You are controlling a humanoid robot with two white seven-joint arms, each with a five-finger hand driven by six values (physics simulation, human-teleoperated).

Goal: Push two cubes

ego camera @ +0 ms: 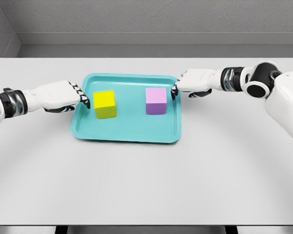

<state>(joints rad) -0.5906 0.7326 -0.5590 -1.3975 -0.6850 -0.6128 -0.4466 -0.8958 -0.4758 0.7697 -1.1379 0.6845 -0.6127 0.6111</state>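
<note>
A yellow cube (105, 104) and a pink cube (156, 101) stand side by side on a teal tray (127, 131), with a gap between them. My left hand (83, 97) reaches in from the left, its curled fingertips over the tray's left rim, just left of the yellow cube. My right hand (176, 89) comes in from the right, fingertips curled over the tray's right rim, close to the pink cube's right side. Neither hand holds anything. I cannot tell whether the fingertips touch the cubes.
The tray lies toward the far edge of a white table (146, 185), a little left of centre. A grey wall runs behind the table's far edge.
</note>
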